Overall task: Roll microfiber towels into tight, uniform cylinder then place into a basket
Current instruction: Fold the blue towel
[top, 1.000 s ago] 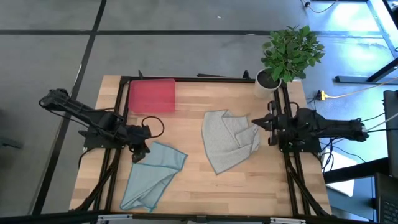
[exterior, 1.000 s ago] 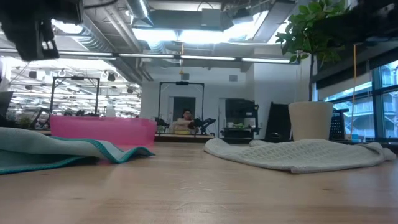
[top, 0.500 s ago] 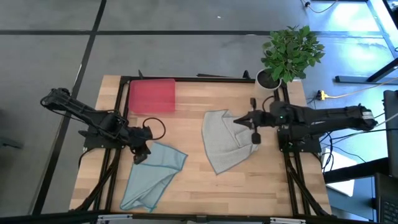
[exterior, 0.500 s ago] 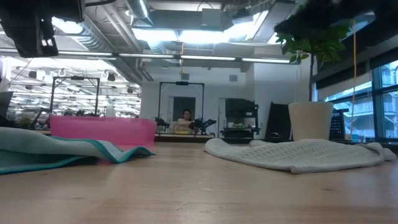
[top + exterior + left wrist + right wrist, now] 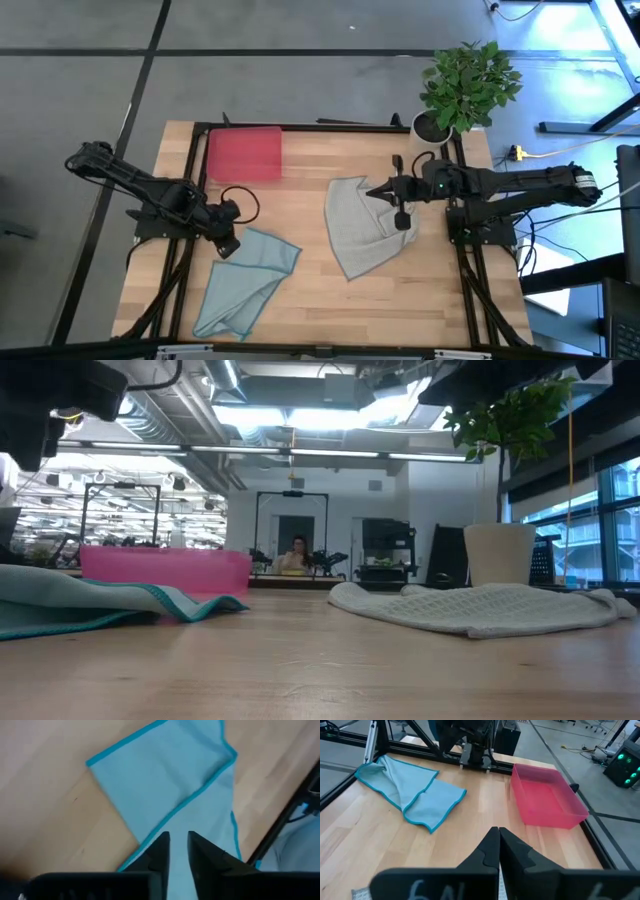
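Rolling not begun; both towels lie crumpled; left pincer (image 5: 226, 243) slightly parted over blue towel (image 5: 245, 280), right pincer (image 5: 398, 200) clenched empty above grey towel (image 5: 365, 235); next, flatten one.

pale blue towel (image 5: 245, 280), grey towel (image 5: 360, 235), red tray (image 5: 243, 154)

You have a pale wooden bench (image 5: 310, 300) edged by a black metal frame (image 5: 300, 127), standing on grey floor. At its far right corner sits a white pot (image 5: 430, 128) holding a leafy green plant (image 5: 468, 82). In the low view, a person (image 5: 297, 554) is seated far back in the room.
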Controlling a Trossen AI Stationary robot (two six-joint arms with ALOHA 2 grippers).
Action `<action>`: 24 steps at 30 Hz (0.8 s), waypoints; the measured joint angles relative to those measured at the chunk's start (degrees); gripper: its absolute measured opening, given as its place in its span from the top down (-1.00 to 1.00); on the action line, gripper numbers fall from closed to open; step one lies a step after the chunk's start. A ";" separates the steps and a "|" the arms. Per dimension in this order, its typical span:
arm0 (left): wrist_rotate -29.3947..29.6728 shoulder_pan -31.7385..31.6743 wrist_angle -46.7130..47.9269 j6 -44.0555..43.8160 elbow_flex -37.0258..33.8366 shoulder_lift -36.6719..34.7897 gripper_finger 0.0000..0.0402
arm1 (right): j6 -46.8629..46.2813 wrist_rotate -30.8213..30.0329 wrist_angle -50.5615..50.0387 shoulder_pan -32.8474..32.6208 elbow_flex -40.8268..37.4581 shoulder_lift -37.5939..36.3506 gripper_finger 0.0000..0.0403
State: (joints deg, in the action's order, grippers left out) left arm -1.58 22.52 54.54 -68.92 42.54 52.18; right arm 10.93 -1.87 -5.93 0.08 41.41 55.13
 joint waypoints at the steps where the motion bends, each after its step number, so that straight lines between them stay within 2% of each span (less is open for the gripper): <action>1: 0.00 0.00 0.46 -0.23 0.00 0.00 0.61 | -0.09 0.00 -0.01 0.00 0.00 -0.05 0.97; 4: 0.00 0.00 1.80 -3.78 0.00 0.00 0.54 | -0.12 0.00 0.09 0.00 0.00 -0.17 0.96; 9: -0.97 0.02 1.94 -11.88 -1.64 0.51 0.53 | -0.12 0.00 0.07 0.00 0.00 -0.15 0.96; 11: -1.46 0.05 0.87 -12.01 -3.34 1.29 0.53 | -0.12 0.00 0.07 0.00 0.00 -0.15 0.96; 18: -9.08 0.15 0.77 -12.08 -9.13 4.93 0.53 | -0.03 -0.02 0.07 0.00 0.00 -0.15 0.96; 24: -11.03 0.15 -2.21 -12.14 -11.08 7.13 0.53 | 0.14 -0.02 0.07 0.00 0.00 -0.15 0.96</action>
State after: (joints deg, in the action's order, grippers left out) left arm -12.61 22.68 52.32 -81.06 31.46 59.31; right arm 11.07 -1.89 -5.87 0.08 41.41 54.98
